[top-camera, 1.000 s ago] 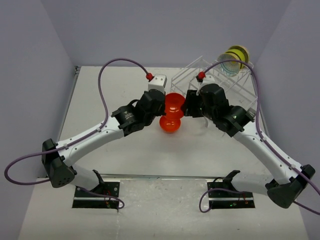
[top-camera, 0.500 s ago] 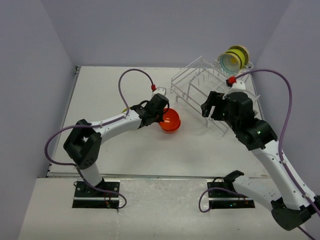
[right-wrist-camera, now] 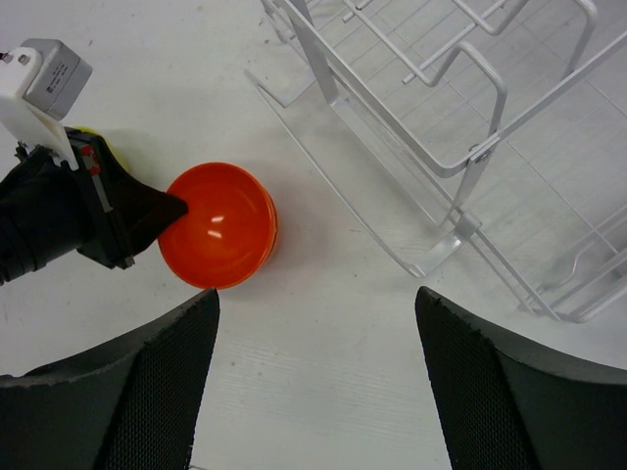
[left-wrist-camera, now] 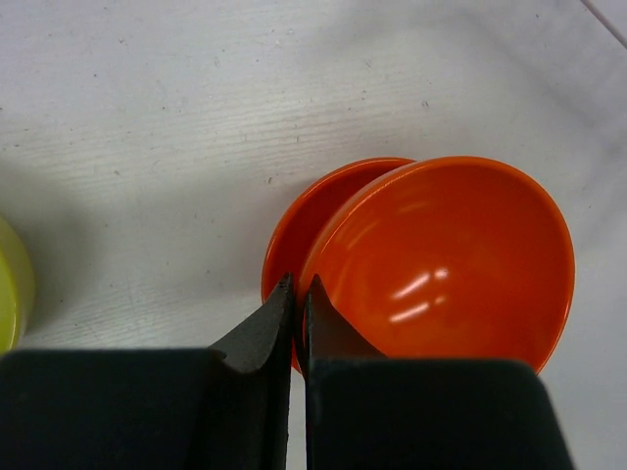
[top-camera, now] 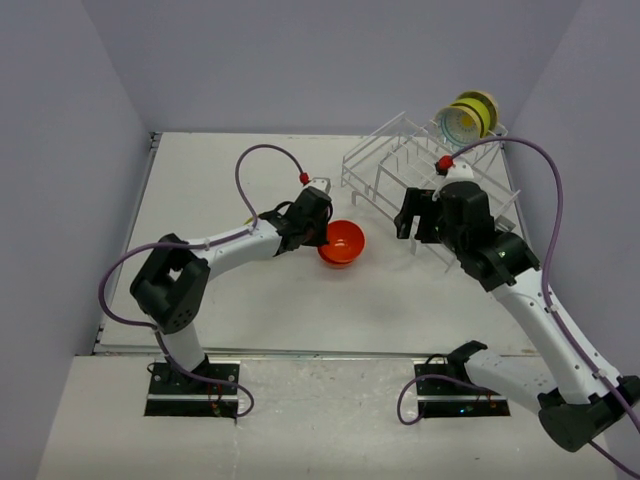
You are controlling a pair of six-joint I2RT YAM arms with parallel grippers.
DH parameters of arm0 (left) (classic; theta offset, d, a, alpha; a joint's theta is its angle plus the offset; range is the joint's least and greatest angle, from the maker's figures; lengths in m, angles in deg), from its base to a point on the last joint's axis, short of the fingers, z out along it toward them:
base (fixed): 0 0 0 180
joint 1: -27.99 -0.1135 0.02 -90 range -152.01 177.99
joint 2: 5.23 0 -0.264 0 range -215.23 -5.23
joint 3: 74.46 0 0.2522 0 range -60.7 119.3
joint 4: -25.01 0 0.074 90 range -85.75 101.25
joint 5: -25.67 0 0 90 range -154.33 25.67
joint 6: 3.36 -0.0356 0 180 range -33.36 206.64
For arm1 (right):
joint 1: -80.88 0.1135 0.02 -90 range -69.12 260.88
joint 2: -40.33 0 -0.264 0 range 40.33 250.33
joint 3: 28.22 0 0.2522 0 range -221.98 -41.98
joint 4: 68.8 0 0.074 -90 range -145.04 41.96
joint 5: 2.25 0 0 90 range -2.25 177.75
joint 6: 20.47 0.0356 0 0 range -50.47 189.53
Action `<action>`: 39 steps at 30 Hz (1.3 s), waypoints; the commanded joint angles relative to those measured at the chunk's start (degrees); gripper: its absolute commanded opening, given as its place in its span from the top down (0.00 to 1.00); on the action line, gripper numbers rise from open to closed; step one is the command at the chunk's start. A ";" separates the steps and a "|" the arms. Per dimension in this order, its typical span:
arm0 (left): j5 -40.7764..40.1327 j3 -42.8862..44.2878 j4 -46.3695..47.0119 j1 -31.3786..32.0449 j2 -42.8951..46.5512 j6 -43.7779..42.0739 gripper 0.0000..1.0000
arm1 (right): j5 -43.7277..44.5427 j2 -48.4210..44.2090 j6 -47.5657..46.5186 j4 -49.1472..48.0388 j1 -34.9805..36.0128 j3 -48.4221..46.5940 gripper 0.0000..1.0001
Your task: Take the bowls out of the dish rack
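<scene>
My left gripper point(left-wrist-camera: 299, 284) is shut on the near rim of an orange-red bowl point(left-wrist-camera: 446, 259). That bowl sits tilted in a second orange-red bowl point(left-wrist-camera: 294, 230) on the table. In the top view the left gripper point(top-camera: 322, 228) is at the left edge of this stack point(top-camera: 342, 243). My right gripper point(right-wrist-camera: 315, 294) is open and empty above bare table, with the stack point(right-wrist-camera: 217, 225) to its left. In the top view it point(top-camera: 412, 228) hangs by the front of the white wire dish rack point(top-camera: 400, 165). A cream patterned bowl point(top-camera: 458, 126) and a yellow-green bowl point(top-camera: 479, 108) stand on the rack's far right end.
Another yellow-green bowl point(left-wrist-camera: 10, 284) lies on the table left of the orange stack, mostly hidden under my left arm. The rack's lower wires point(right-wrist-camera: 470, 137) fill the right wrist view's upper right. Grey walls close in the table on three sides.
A second ago both grippers were at the orange bowl, held above the other one. The left gripper has lowered it into that bowl. The right gripper has let go and moved right to the rack.
</scene>
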 commanded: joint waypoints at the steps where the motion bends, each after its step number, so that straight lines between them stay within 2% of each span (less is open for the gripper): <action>1: 2.20 0.48 4.00 -0.69 -0.52 1.73 1.00 | -1.44 0.16 -1.51 0.35 -0.72 -0.01 0.18; 11: -0.97 1.19 0.74 -1.13 -0.26 1.20 1.00 | -2.06 -0.37 -2.22 0.35 -1.95 -1.06 0.18; 13: -0.62 0.93 1.35 -1.13 0.09 1.64 0.95 | -2.14 -0.37 -2.48 0.36 -2.04 -1.06 0.18; 16: -0.09 0.40 1.88 -1.13 1.06 1.90 0.82 | -2.23 -0.02 -3.10 0.35 -1.95 -0.71 0.17; 19: -0.18 -0.04 1.79 -1.04 2.99 2.17 0.75 | -1.53 1.03 -3.36 0.27 -2.13 -0.97 0.15; 22: -0.88 -0.92 1.18 -1.13 6.85 2.34 0.54 | 0.57 3.05 -3.89 0.27 -2.21 -2.90 0.11; 25: -2.37 -2.50 0.22 -1.13 13.78 2.26 0.40 | 4.70 4.99 -5.38 1.05 -2.48 -7.19 0.09; 29: -6.06 -3.03 -5.22 -1.13 26.07 0.94 0.28 | 11.90 10.51 -8.28 2.64 -4.06 -15.99 0.09; 30: -6.94 -3.55 -7.15 -1.13 28.46 0.50 0.20 | 16.96 11.57 -10.29 2.73 -5.19 -17.57 0.09; 31: -7.03 -5.04 -7.86 -1.13 31.09 -0.63 0.05 | 19.28 12.80 -11.61 2.12 -5.90 -20.98 0.09; 32: -7.03 -5.66 -10.22 -1.13 35.99 -1.34 0.01 | 21.39 15.69 -15.28 1.42 -6.78 -22.67 0.10; 37: -11.07 -7.07 -20.95 -0.95 46.75 -5.47 0.00 | 33.95 25.37 -33.92 -9.81 -7.31 -30.83 0.13; 39: -13.34 -8.47 -24.72 -1.04 51.14 -6.44 0.00 | 35.12 30.80 -39.65 -11.33 -8.27 -36.09 0.16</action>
